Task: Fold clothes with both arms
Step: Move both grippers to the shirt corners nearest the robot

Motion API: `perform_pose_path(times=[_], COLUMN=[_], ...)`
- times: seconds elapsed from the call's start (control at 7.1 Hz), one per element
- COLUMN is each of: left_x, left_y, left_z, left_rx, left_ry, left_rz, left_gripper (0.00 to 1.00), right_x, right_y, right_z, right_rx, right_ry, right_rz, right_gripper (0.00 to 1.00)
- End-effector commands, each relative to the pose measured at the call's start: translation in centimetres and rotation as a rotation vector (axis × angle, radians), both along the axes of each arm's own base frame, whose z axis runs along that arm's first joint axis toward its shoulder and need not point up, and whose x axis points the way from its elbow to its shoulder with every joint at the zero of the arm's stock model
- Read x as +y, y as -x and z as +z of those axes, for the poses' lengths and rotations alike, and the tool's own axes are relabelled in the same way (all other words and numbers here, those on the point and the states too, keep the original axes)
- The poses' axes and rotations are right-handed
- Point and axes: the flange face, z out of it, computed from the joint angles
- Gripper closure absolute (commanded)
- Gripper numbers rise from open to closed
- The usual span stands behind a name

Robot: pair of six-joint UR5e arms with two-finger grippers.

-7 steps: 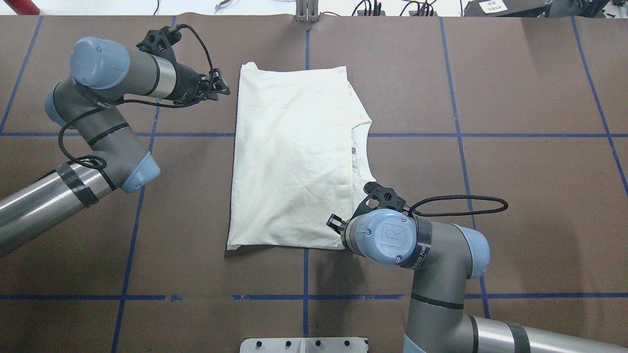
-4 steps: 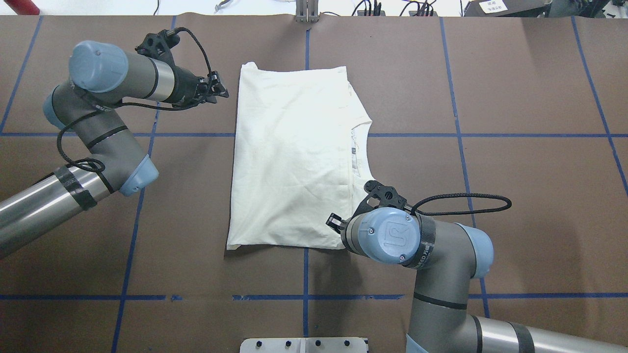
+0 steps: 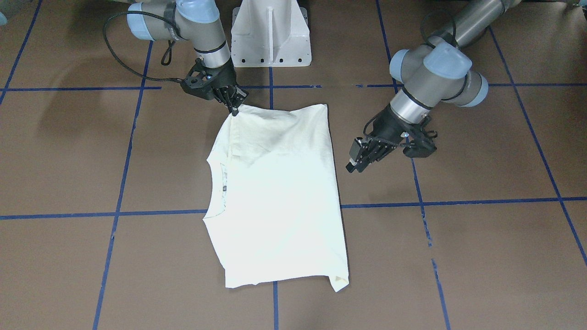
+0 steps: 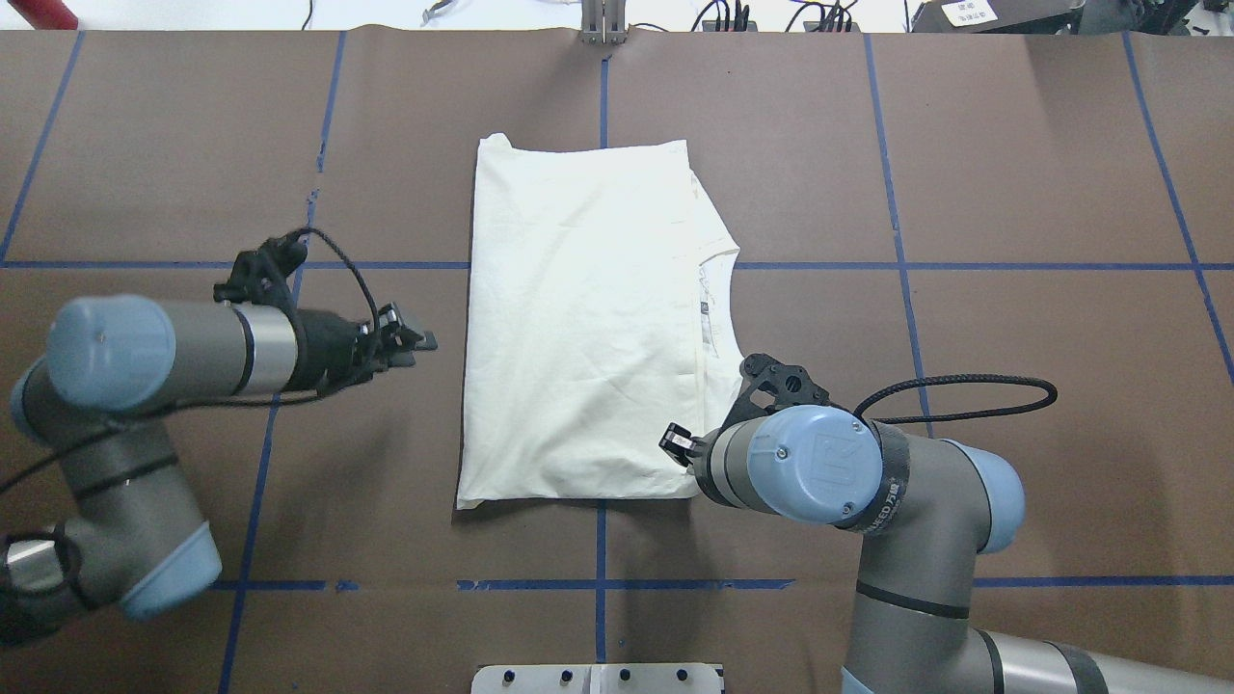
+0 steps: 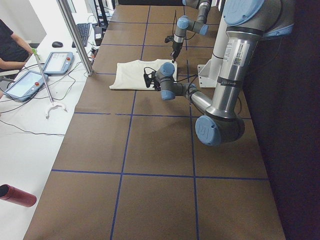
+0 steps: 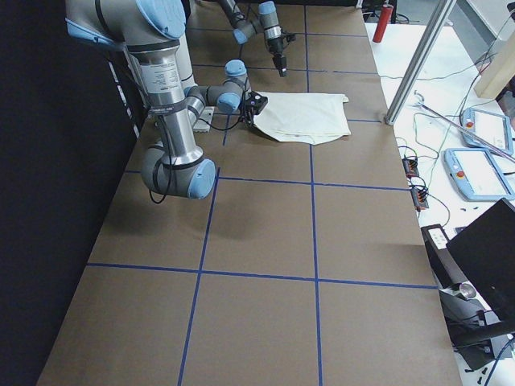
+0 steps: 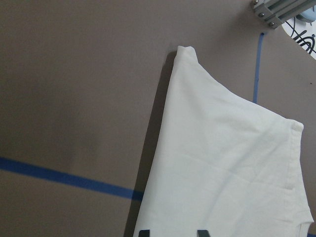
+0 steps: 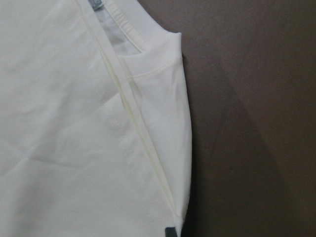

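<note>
Seemingly, right end effector [image 3: 234,109] tight on a T-shirt [image 3: 279,192] corner.

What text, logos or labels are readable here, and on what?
"UR": emblem on the right arm's joint cap.
Blurred: lettering on that arm's black band.
Too small: the shirt's neck tag.
Too small: the left arm's sticker.
Too small: a white label beyond the table.

One T-shirt [image 4: 578,318], two arms [image 4: 174,347] [image 4: 819,463]

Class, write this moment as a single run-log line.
T-shirt: folded, plain side up, on table | left gripper: open, beside T-shirt, not touching | right gripper: shut on T-shirt corner
</note>
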Motion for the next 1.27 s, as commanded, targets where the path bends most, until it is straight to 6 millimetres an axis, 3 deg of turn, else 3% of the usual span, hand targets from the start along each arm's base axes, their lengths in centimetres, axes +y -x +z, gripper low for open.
perform_pose_path(times=[0.0,0.28,0.42,0.84,1.13], left_x=[8.0,10.7,10.6,10.5,10.7], left_y=[-3.4,-7.1,-7.8,-7.8,-9.0], left_z=[0.0,-1.3,-2.0,-0.8,-1.5], left_rx=[0.004,-0.02,-0.037,-0.089,-0.17], left_ry=[0.092,0.108,0.111,0.119,0.137], left_rz=[0.016,0.049,0.051,0.047,0.052], left_gripper=[0.57,0.53,0.52,0.49,0.47], right_x=[0.1,0.0,0.0,0.0,0.1], right_y=[-0.1,-0.3,-0.4,-0.5,-0.6], right_z=[0.0,-0.4,-0.5,-0.6,-0.7], right_rx=[-0.001,-0.007,-0.009,-0.012,-0.014], right_ry=[-0.003,-0.01,-0.015,-0.016,-0.015], right_rz=[-0.007,-0.009,-0.011,-0.012,-0.011], right_gripper=[1.0,1.0,1.0,1.0,1.0])
